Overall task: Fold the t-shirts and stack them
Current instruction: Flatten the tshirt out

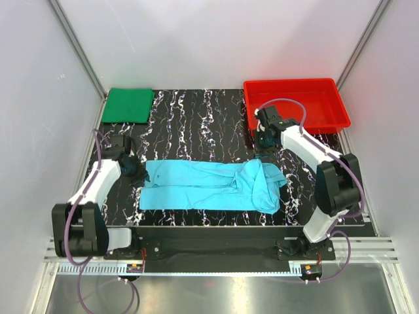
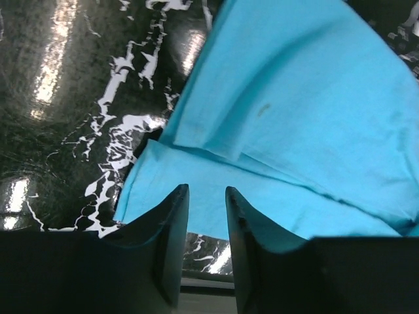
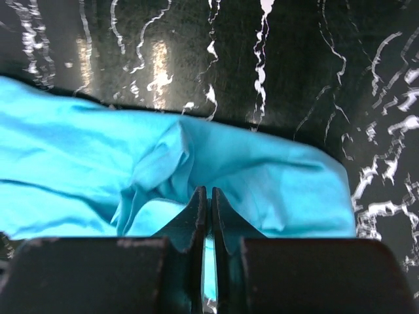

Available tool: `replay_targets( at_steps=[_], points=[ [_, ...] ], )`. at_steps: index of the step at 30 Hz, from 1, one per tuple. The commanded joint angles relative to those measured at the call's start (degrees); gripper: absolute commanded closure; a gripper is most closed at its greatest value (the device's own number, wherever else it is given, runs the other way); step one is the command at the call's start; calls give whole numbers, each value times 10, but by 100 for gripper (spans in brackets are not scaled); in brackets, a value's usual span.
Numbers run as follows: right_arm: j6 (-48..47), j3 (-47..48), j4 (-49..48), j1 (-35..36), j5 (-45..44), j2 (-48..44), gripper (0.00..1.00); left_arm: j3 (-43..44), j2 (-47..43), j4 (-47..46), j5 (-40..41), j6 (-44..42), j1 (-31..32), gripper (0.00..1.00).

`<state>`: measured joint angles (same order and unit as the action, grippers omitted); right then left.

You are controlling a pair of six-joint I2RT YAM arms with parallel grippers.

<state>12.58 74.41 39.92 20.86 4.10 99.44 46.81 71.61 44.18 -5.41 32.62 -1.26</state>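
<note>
Top view: blue shirt (image 1: 196, 186) part-folded, its edge under the slightly open left gripper (image 2: 206, 196), right gripper (image 3: 208, 193) closed on the shirt; next likely means pinching that edge.

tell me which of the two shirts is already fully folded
The dark green t-shirt in the far left corner: it lies as a neat flat square, while the cyan t-shirt sprawls across the middle, bunched at its right end.
</note>
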Motion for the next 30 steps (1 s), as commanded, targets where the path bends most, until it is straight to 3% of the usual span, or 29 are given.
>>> replay_targets(
  at_steps=[1,12,23,27,30],
  points=[
    [25,21,31,-1,-20,-63,100,27,49,1,51,23,-2,69],
    [22,2,50,-1,-24,-141,100,43,137,2,124,36,-2,65],
    [15,-10,50,-1,-23,-160,100,22,144,-4,109,54,-2,66],
    [15,-15,47,-1,-22,-159,100,24,141,-4,107,57,-1,72],
    [14,-15,49,-1,-19,-157,100,23,133,-1,108,60,-1,82]
  ],
)
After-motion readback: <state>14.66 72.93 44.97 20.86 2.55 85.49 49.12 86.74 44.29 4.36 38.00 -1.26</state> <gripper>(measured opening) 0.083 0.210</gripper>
